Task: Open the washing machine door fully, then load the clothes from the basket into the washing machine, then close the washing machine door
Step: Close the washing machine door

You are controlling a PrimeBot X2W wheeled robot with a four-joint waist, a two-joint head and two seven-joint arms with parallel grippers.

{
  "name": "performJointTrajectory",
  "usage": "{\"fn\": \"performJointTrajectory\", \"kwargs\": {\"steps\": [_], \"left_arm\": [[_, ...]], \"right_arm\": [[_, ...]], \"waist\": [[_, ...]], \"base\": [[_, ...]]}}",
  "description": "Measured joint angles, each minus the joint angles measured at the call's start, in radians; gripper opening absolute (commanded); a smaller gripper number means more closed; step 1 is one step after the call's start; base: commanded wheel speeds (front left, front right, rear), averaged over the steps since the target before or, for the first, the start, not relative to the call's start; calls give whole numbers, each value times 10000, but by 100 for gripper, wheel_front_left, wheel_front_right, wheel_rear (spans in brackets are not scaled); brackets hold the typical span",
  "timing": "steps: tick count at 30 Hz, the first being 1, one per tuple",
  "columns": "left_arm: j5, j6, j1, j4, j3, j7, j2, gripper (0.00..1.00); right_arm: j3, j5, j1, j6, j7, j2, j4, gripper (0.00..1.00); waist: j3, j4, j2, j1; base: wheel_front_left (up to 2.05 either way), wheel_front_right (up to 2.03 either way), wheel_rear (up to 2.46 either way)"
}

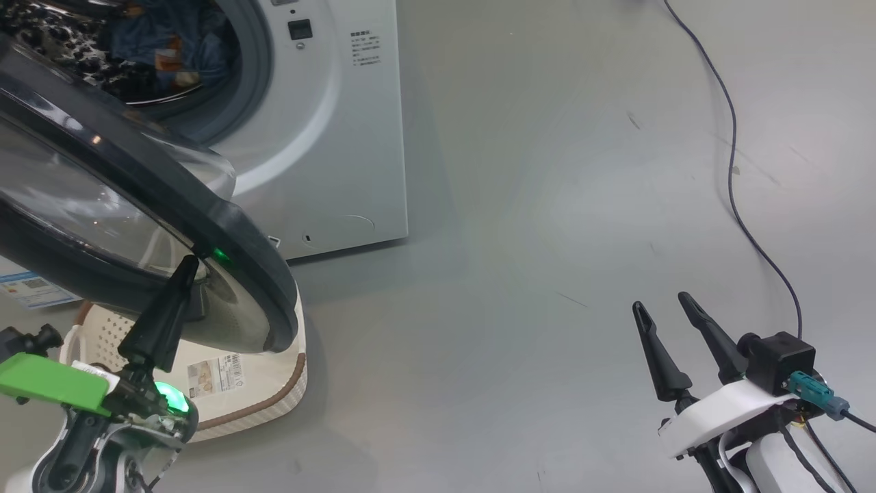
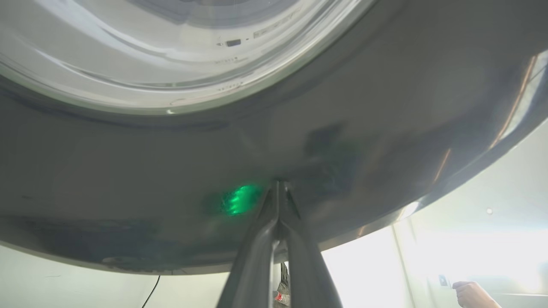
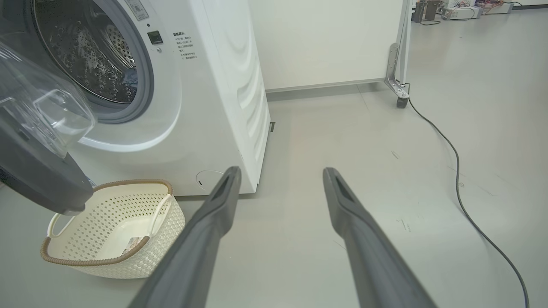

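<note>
The white washing machine [image 1: 342,137] [image 3: 222,85] stands at the upper left with its round door [image 1: 137,205] [image 3: 38,171] swung partway out over the basket. Blue patterned clothes [image 1: 164,55] [image 3: 129,78] lie inside the steel drum. The cream basket [image 1: 260,383] [image 3: 115,231] sits on the floor below the door, and I see only a label on its bottom. My left gripper [image 1: 186,263] [image 2: 278,184] is shut, its tips against the door's glossy black rim [image 2: 342,128]. My right gripper [image 1: 660,301] [image 3: 280,171] hangs open over bare floor at the lower right.
A dark cable [image 1: 732,171] [image 3: 458,171] runs across the grey floor on the right. A wheeled stand leg [image 3: 398,77] stands by the far wall. A person's hand [image 2: 471,295] shows at the lower right of the left wrist view.
</note>
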Motion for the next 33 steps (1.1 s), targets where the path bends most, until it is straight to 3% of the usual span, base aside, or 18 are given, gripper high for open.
{"fn": "performJointTrajectory", "kwargs": {"steps": [12,33], "left_arm": [[0,-217,-689,978,-769,-1549,-6,0],[336,-401,75,2100,-654,-3561,-10,0]], "right_arm": [[-374,153,-134,0,0,48,8,100],[-662,151,97,0,0,217,163,100]], "waist": [[393,-607,0,0],[-587,296,0,0]], "base": [[0,0,0],[0,0,0]]}}
